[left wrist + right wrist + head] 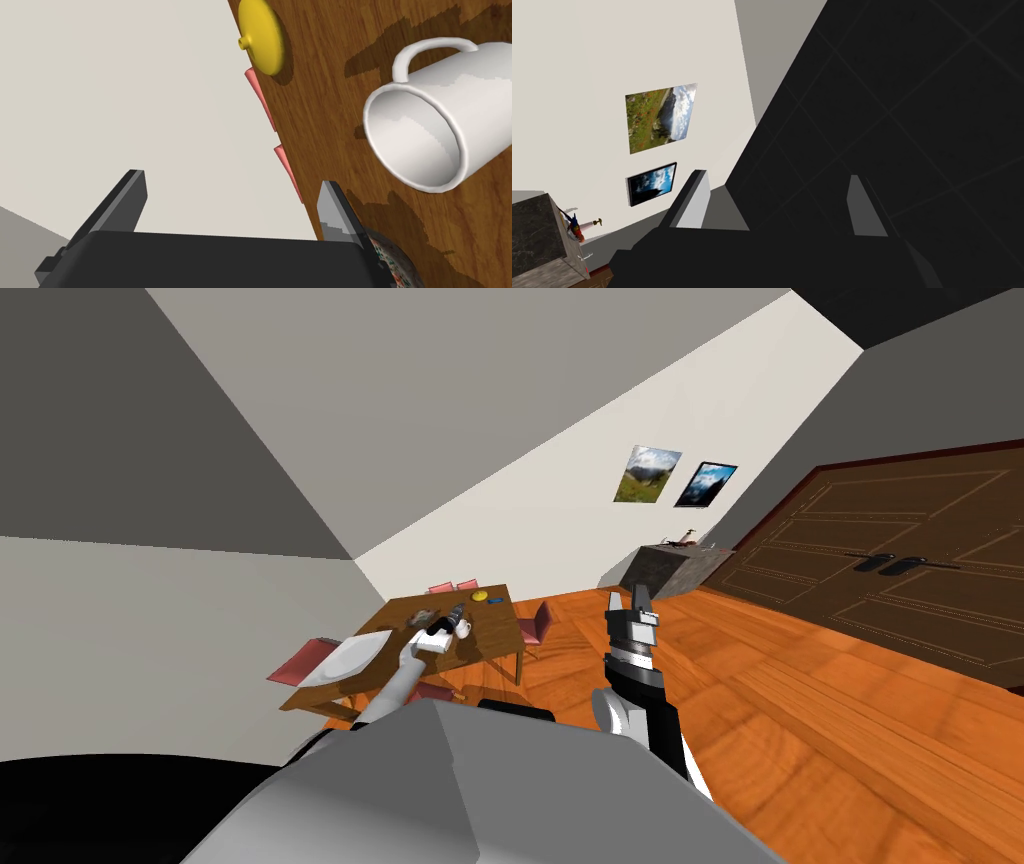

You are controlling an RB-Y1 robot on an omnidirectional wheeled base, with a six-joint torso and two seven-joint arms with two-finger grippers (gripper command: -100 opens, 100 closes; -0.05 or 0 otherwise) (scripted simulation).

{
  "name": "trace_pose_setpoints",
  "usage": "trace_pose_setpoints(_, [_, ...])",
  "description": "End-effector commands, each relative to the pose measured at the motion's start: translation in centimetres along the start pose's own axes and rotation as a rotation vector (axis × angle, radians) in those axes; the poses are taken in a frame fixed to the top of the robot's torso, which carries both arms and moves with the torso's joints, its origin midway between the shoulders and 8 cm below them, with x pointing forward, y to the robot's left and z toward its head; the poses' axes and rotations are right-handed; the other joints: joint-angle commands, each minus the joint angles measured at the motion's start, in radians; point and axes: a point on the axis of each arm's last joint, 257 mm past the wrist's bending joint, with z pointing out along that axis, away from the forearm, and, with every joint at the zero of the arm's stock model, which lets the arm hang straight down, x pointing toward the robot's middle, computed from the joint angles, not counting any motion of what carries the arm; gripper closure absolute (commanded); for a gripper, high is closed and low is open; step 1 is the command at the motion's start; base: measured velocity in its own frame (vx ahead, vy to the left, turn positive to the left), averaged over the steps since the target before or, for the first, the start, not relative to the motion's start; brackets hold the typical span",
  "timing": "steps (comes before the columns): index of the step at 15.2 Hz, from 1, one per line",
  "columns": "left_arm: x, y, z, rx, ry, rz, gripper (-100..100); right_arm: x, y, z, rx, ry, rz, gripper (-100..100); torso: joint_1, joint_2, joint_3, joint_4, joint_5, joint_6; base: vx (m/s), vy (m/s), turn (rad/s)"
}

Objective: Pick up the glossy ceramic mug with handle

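Note:
A glossy white mug (440, 115) with a loop handle (425, 50) sits on the brown wooden table (480, 225); its open mouth faces my left hand's camera. In the head view the mug (463, 628) is small, near the table's middle. My left gripper (232, 200) is open and holds nothing. The mug lies beyond one of its fingers (335, 215), outside the gap and apart from it. From the head camera, the left gripper (450, 616) hovers over the table just beside the mug. My right gripper (630, 603) is raised over the floor, open and holding nothing.
A yellow knobbed lid (262, 35) lies near the table's far edge. A patterned dish (395, 260) sits close to my left gripper's right finger. A large white plate (350, 656) lies on the table's near end. Pink chairs (535, 623) ring the table. A dark counter (680, 568) and brown double doors (900, 568) stand to the right.

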Motion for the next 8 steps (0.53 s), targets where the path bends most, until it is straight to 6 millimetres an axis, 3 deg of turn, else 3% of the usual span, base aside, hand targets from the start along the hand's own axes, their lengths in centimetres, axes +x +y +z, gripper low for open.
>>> trace_pose_setpoints(1, [-0.8,0.9,0.9,-0.055,-0.003,0.000,-100,0.0,0.0,0.0,0.000,0.000,0.000,0,0.000,0.000,0.000,0.000,0.000,0.000,-0.021,0.020,-0.068])
trace_pose_setpoints(8, [-1.8,5.5,2.1,-0.238,0.001,-0.010,-100,0.0,0.0,0.0,0.000,0.000,0.000,0,0.000,0.000,0.000,0.000,0.000,0.000,-0.025,0.019,-0.053])
